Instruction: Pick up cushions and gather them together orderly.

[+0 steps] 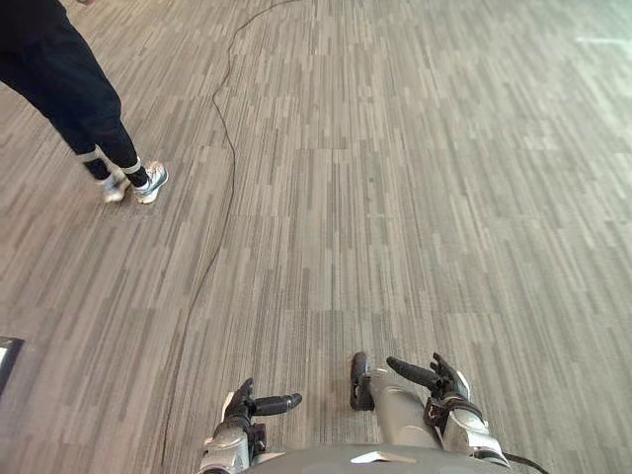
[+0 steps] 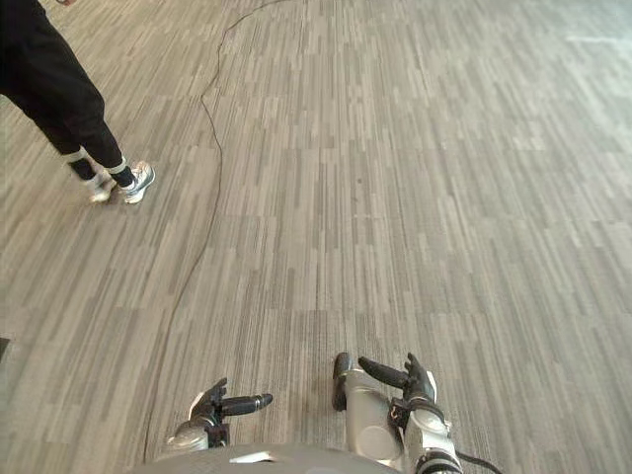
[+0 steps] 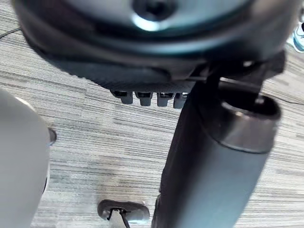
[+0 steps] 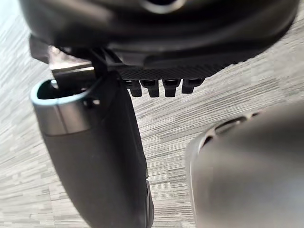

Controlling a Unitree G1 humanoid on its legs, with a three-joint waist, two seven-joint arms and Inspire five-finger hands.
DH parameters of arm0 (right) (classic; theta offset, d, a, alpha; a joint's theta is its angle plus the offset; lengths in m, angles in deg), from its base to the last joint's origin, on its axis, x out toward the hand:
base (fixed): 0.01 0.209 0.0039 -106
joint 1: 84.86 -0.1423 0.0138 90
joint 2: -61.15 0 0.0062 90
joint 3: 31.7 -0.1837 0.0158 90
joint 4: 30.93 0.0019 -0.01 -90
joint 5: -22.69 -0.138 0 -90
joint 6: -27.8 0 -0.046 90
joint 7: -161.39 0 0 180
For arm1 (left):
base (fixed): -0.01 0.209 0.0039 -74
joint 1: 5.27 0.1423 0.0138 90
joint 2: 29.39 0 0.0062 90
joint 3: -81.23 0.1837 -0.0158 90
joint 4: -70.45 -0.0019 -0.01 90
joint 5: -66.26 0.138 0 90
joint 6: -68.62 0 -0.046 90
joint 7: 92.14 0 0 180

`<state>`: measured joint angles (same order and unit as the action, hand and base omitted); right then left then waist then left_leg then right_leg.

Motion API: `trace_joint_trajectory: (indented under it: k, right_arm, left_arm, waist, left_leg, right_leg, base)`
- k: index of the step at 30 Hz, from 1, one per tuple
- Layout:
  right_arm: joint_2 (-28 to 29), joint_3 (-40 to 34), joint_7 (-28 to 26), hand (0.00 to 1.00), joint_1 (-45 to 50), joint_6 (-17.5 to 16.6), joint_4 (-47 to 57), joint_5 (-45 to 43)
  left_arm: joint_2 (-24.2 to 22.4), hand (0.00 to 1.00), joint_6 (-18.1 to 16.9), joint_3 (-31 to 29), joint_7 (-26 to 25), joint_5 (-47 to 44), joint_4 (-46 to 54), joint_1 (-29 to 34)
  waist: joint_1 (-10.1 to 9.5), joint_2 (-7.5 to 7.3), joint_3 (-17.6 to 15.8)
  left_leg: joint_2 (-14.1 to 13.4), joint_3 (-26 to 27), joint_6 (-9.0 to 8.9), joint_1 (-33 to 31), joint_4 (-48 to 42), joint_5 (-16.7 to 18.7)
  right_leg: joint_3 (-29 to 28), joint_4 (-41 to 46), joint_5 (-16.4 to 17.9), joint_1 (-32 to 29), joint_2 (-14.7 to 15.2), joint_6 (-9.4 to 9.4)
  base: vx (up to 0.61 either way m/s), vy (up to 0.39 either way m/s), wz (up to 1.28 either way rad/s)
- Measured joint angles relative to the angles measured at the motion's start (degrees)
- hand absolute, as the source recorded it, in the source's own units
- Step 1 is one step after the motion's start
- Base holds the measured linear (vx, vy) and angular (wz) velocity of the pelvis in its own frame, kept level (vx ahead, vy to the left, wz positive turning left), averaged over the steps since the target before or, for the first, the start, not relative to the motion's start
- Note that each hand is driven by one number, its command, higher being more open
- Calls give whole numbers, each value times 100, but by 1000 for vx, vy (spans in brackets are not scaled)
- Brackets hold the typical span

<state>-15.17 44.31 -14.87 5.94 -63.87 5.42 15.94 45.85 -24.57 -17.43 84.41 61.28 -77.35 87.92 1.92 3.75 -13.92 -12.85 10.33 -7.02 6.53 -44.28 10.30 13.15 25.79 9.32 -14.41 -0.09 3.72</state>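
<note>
Far left, a person [image 1: 69, 94] in dark trousers and pale trainers [image 1: 148, 182] stands on the grey striped carpet floor [image 1: 415, 197]. At the near left edge, a dark-rimmed corner [image 1: 6, 357] pokes into frame, cut off too short to tell what it is. Moving right along the near edge, the left hand [image 1: 247, 403] hangs low with its fingers [image 3: 145, 97] relaxed and nothing in it. Just right of it, the right hand [image 1: 439, 380] is loose too, its fingers [image 4: 164, 86] unclenched and empty over bare carpet.
</note>
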Motion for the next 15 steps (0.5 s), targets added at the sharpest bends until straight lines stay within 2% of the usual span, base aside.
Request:
trace_joint_trajectory:
  k: [1,2,3,4,5,6,7,8,9,10,11,12,13,14,15]
  right_arm:
    - [-5,-3,23,100,46,17,35,-4]
    - [7,-4,55,100,97,27,38,-11]
    - [43,-3,80,100,189,33,42,-14]
    - [76,-8,111,100,275,54,54,-82]
    - [89,-5,136,100,297,54,53,-100]
    - [97,-2,150,100,302,70,46,-125]
    - [109,-9,164,100,298,91,41,-136]
    - [123,-14,177,100,293,93,38,-142]
    - [162,-47,192,100,285,92,12,-175]
    - [179,-53,204,100,263,90,-61,-181]
    - [179,-46,207,100,247,91,-96,-180]
    - [207,-41,225,100,209,91,-136,-181]
    - [310,-42,245,100,157,82,-121,-181]
    - [474,-53,219,100,107,95,-96,-165]
    - [494,-52,199,100,130,89,-96,-164]
  left_arm:
    - [-35,100,-8,-118,6,-8,148,40]
    - [-34,100,-12,-173,7,-12,287,60]
    - [-25,100,-23,-171,-6,-15,478,69]
    - [27,100,-77,-169,-5,-31,616,84]
    - [22,100,-114,-165,-4,-60,685,93]
    - [15,100,-154,-163,-4,-117,751,94]
    - [-9,100,-151,-164,-2,-128,769,87]
    - [-10,100,-148,-168,7,-133,775,88]
    - [-4,100,-144,-177,-4,-169,815,67]
    - [-2,100,-151,-174,-17,-227,816,28]
    - [-8,100,-156,-174,-31,-231,816,26]
    - [23,100,-167,-157,-36,-232,776,15]
    - [132,100,-167,-124,-31,-231,735,-54]
    - [236,100,-123,-138,-28,-241,721,-117]
    - [253,100,-115,-138,-37,-247,708,-113]
  waist:
    - [-42,36,-35]
    - [-64,13,-66]
    - [-129,-104,-121]
    - [-179,-161,-102]
    - [-187,-182,-89]
    - [-191,-190,-95]
    - [-206,-212,-104]
    - [-234,-237,-114]
    - [-321,-299,-151]
    - [-460,-347,-163]
    - [-509,-358,-148]
    - [-532,-408,-106]
    - [-497,-551,-95]
    - [-476,-730,-106]
    - [-482,-764,-81]
  left_leg:
    - [-266,46,1,-385,-923,33]
    - [-471,142,34,-759,-1611,111]
    - [-545,261,107,-1185,-1839,261]
    - [-522,415,235,-1572,-1649,338]
    - [-492,512,289,-1791,-1408,369]
    - [-367,657,355,-2129,-752,404]
    - [-151,697,361,-2322,87,393]
    - [35,696,295,-2381,797,338]
    - [372,619,259,-2399,2064,-3]
    - [586,448,282,-2425,2743,-574]
    - [655,386,277,-2413,2906,-892]
    - [786,284,647,-2278,3126,-1527]
    - [893,361,731,-2245,3108,-1449]
    - [850,489,933,-2303,2509,-1073]
    - [837,496,945,-2283,2339,-939]
  right_leg:
    - [-9,-129,89,295,-114,69]
    - [-10,-292,180,653,-190,103]
    - [-11,-563,310,1141,-208,148]
    - [-15,-848,360,1489,-203,138]
    - [-8,-1012,376,1663,-198,113]
    - [-8,-1286,407,1931,-185,65]
    - [-21,-1440,411,2127,-127,-76]
    - [-47,-1509,427,2245,-78,-133]
    - [-125,-1680,491,2476,25,-249]
    - [-281,-1811,558,2661,113,-404]
    - [-379,-1851,576,2722,141,-482]
    - [-578,-1876,605,2782,239,-556]
    - [-665,-1855,582,2746,381,-582]
    - [-984,-1563,453,2701,504,-801]
    - [-1047,-1416,428,2699,529,-837]
  base:
    - [389,-110,-10]
    - [474,-114,-5]
    - [638,-140,6]
    - [435,-70,11]
    - [432,-44,12]
    - [455,-3,9]
    - [477,29,3]
    - [405,61,-15]
    - [576,139,-41]
    - [597,154,-55]
    - [751,215,-71]
    - [644,195,-48]
    - [733,214,-52]
    - [569,164,-32]
    - [599,178,-53]
